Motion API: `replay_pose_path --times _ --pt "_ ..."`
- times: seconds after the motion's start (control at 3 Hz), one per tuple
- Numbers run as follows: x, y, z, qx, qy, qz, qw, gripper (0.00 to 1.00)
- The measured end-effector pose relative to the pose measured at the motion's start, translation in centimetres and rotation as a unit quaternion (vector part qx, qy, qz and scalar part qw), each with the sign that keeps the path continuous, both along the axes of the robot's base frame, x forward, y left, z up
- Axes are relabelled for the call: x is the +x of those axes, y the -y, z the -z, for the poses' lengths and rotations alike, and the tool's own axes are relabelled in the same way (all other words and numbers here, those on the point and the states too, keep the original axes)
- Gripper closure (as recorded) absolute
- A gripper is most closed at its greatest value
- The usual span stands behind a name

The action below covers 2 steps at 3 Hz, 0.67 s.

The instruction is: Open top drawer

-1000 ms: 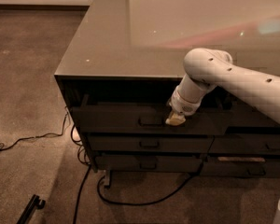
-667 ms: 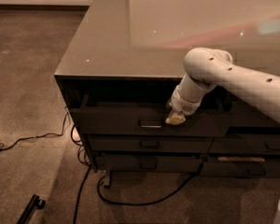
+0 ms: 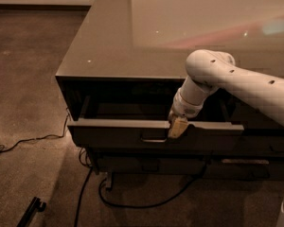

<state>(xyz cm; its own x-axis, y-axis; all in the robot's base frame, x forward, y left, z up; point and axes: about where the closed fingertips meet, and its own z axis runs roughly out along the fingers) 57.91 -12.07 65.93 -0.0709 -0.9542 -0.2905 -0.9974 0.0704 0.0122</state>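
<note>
Carpet (image 3: pixel 28 79) underneath; top drawer (image 3: pixel 123 135) farther out now, tool (image 3: pixel 177 127) at front edge.

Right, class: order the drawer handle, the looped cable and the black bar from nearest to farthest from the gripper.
Gripper sits at the front of the top drawer.
1. Handle, just left.
2. Cable, floor below.
3. Bar, far bottom left.
</note>
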Motion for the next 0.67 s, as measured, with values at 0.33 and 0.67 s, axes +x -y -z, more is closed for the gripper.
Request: replay_pose_path --times 0.33,0.67 --pt "0.0 0.0 0.0 0.000 0.000 0.000 1.0000 0.00" --pt "-1.0 -0.2 0.4 -0.005 0.003 -0.003 1.0000 0.00"
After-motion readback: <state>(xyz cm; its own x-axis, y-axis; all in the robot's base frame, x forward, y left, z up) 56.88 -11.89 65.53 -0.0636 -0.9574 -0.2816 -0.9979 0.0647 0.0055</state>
